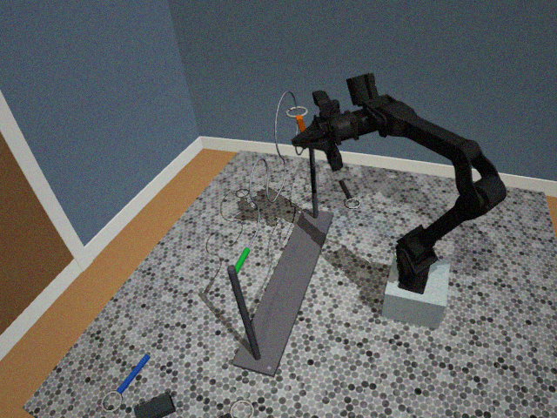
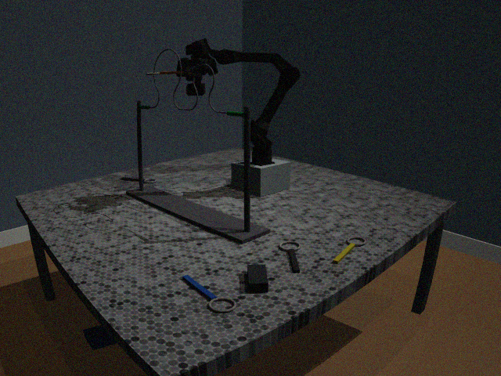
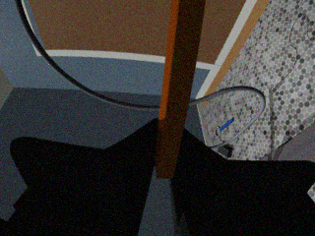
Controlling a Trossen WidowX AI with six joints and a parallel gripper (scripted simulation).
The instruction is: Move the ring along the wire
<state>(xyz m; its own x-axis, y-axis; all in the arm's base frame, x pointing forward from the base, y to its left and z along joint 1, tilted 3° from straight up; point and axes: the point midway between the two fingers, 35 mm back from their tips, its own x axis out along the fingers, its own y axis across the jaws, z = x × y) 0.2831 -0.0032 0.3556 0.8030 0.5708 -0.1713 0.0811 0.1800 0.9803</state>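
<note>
My gripper (image 1: 305,133) (image 2: 182,73) (image 3: 163,125) is shut on the orange handle (image 1: 300,122) (image 2: 169,73) (image 3: 175,73) of the ring (image 1: 293,108) (image 2: 153,74). It holds the ring high, partway up the first big loop of the thin grey wire (image 1: 277,117) (image 2: 176,95) (image 3: 79,88), above the far post (image 1: 312,179) (image 2: 139,146). The wire appears to pass through the ring; I cannot tell whether they touch. The green part (image 1: 242,259) (image 2: 234,113) by the other post (image 1: 243,310) (image 2: 246,174) is bare. The ring itself is out of the wrist view.
The posts stand on a long grey base plate (image 1: 287,287) (image 2: 194,214). Loose on the table lie a blue-handled ring (image 1: 132,373) (image 2: 198,286), a dark block (image 1: 154,406) (image 2: 257,276), a dark-handled ring (image 1: 346,191) (image 2: 292,258) and a yellow-handled ring (image 2: 344,252). The arm's pedestal (image 1: 416,301) (image 2: 263,178) stands beside the plate.
</note>
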